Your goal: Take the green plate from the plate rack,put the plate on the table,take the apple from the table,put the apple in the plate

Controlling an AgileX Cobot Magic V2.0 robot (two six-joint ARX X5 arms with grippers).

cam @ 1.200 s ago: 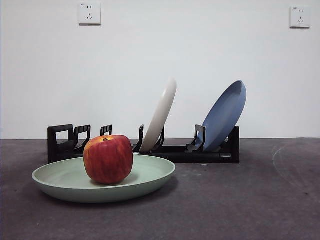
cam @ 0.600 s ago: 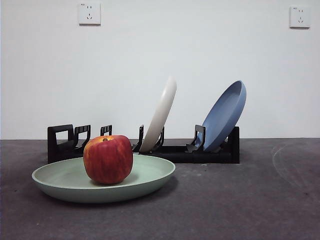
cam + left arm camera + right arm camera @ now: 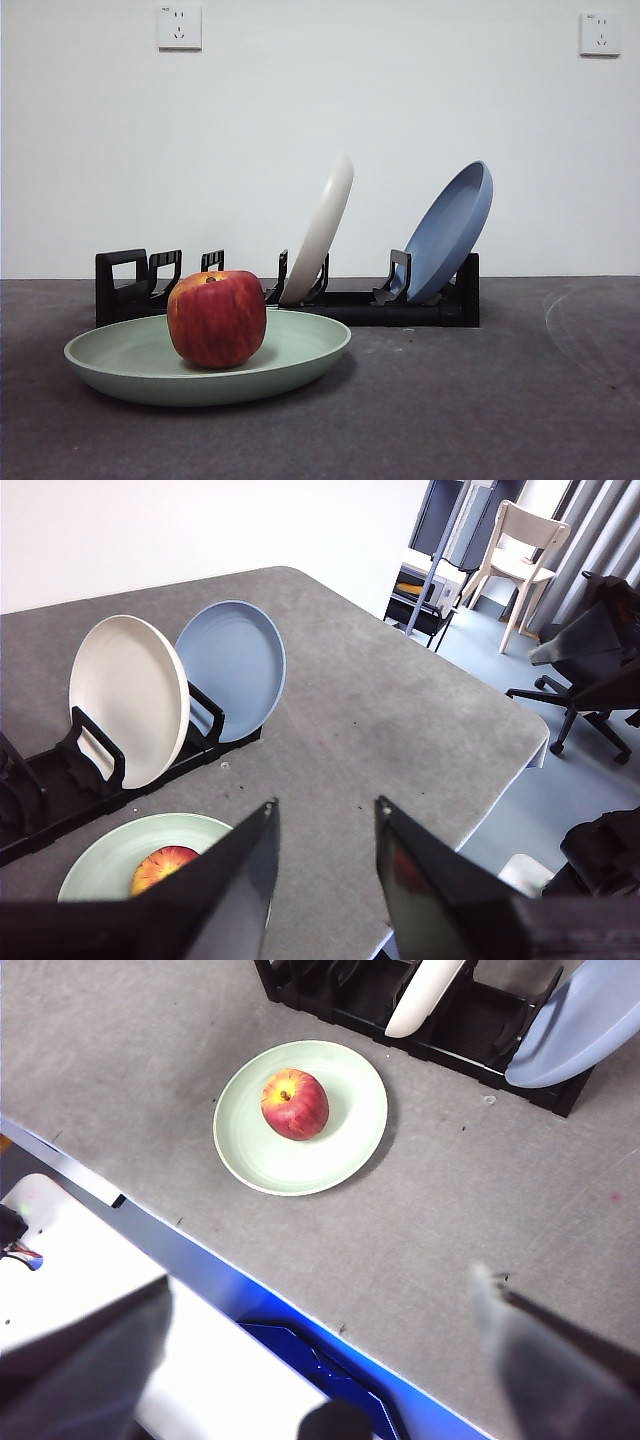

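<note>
**Red apple sits in the green plate beside the rack, both grippers held well away**

The large round pale sage-green plate (image 3: 207,358), shallow with a low raised rim and a matte finish, lies flat on the dark grey, faintly mottled table (image 3: 480,400). In it, a little off its middle, stands the round red apple (image 3: 216,318), streaked yellow-orange near its short brown stem, which points up. The right wrist view shows the same: apple (image 3: 295,1104) in the plate (image 3: 300,1118).

Just behind the plate runs the long low black plastic plate rack (image 3: 290,295), with upright slotted holders and a squared loop handle at one end. Two plates stand on edge in it, both tilted: a smooth cream-white round plate (image 3: 320,232) near the middle and a blue round plate (image 3: 448,232) at the end away from the handle. The slots at the handle end hold nothing. Part of the rack is hidden behind the apple and the green plate's rim in the front view.

Two white wall sockets (image 3: 179,26) sit high on the pale wall.

The left gripper (image 3: 325,825) hangs high over the table's edge, its two black jaws parted with nothing between them. The right gripper (image 3: 320,1360) is also high and off the table's near edge, jaws spread wide and blurred, holding nothing.
</note>
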